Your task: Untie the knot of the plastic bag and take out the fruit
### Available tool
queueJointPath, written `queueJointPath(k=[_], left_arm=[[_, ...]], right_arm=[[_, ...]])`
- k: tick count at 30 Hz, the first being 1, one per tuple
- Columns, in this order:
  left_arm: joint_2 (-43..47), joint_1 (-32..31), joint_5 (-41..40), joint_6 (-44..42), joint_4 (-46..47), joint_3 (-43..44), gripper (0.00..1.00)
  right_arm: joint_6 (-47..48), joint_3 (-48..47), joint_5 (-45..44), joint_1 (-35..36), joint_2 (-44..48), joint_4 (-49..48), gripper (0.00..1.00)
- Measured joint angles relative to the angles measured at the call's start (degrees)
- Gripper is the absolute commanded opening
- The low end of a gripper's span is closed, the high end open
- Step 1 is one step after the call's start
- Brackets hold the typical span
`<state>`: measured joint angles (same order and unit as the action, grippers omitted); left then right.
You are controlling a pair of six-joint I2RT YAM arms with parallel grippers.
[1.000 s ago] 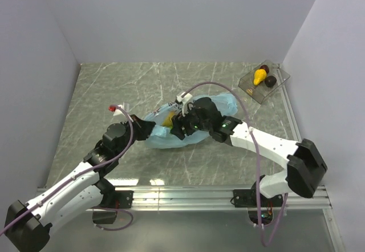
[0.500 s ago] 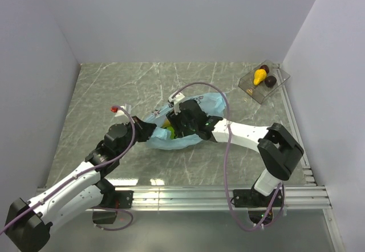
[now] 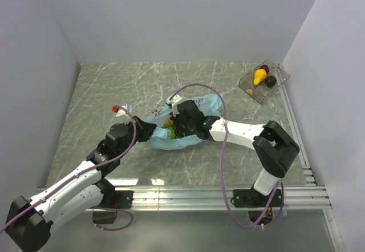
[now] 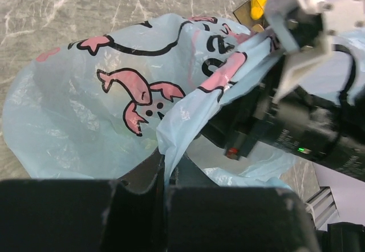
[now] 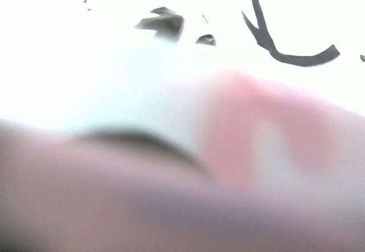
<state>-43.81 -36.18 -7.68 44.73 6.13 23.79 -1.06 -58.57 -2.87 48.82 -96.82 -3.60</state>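
The light-blue plastic bag (image 3: pixel 201 105) with pink prints lies mid-table, its mouth facing up. My left gripper (image 3: pixel 147 130) is shut on a strip of the bag's rim (image 4: pixel 171 132), which runs down between its two dark fingers (image 4: pixel 142 175). My right gripper (image 3: pixel 177 126) reaches deep into the mouth, its fingertips hidden by plastic. The right wrist view shows only blurred bag film (image 5: pixel 182 64) against the lens. A bit of yellow-green fruit (image 3: pixel 169 132) shows inside the opening. The knot is out of view.
A clear tray (image 3: pixel 276 70) stands at the back right, holding a yellow fruit (image 3: pixel 260 76) and dark purple ones (image 3: pixel 270 81). Purple cables loop over both arms. Grey walls close in the left, back and right sides.
My right arm has pushed further left into the bag, its elbow folding up, and its gripper has closed. The left gripper keeps its hold on the rim.
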Motion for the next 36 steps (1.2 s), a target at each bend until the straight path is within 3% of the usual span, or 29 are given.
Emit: queueJointPath(k=[14, 22, 36], left_arm=[[-0.94, 0.00, -2.34, -0.20, -0.57, 0.50, 0.00], [-0.98, 0.00, -4.22, -0.52, -1.38, 1.27, 0.01], [-3.17, 0.00, -6.78, -0.31, -2.99, 1.33, 0.01]], right_arm=[[3.80, -7.91, 12.57, 0.07, 18.75, 12.74, 0.00], [3.93, -10.27, 18.69, 0.07, 21.55, 18.49, 0.00], [5.03, -25.03, 23.82, 0.07, 26.91, 24.20, 0.00]])
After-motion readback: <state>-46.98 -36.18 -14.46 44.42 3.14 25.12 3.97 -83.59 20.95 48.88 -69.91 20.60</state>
